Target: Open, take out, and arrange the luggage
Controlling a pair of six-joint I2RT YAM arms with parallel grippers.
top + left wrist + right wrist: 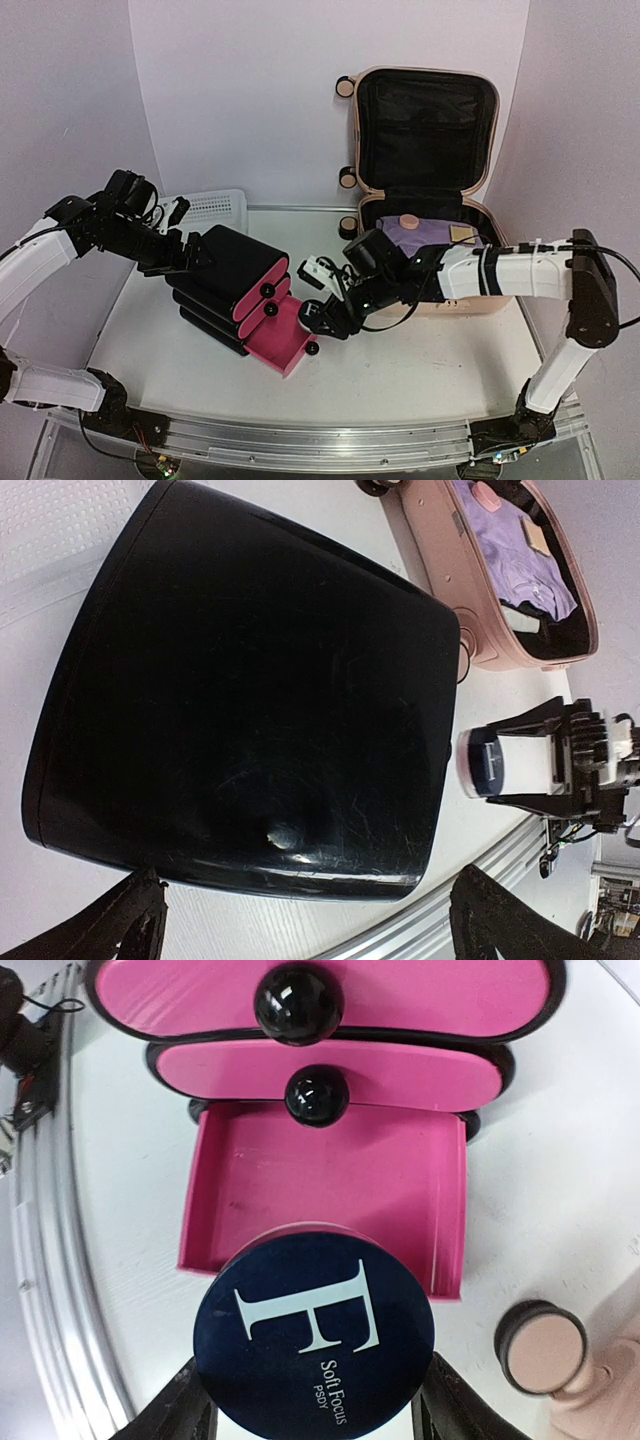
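The beige-pink luggage [425, 190] stands open at the back right with its lid upright, showing the black lining. A purple item [425, 232] lies in its lower half. It also shows in the left wrist view [500, 590], and one wheel [540, 1345] shows in the right wrist view. My right gripper [322, 318] [312, 1410] is shut on a round jar with a navy lid marked "F" [315, 1335] [480, 763], held above the open pink bottom drawer [320, 1180]. My left gripper [190, 250] [310, 920] is open, its fingers spread at the back of the black drawer box [250, 680].
The black box [225, 275] has three pink drawer fronts with black knobs; the bottom drawer [280, 345] is pulled out. A white mesh basket [210, 208] stands behind the left arm. The metal rail [300, 435] runs along the table's near edge.
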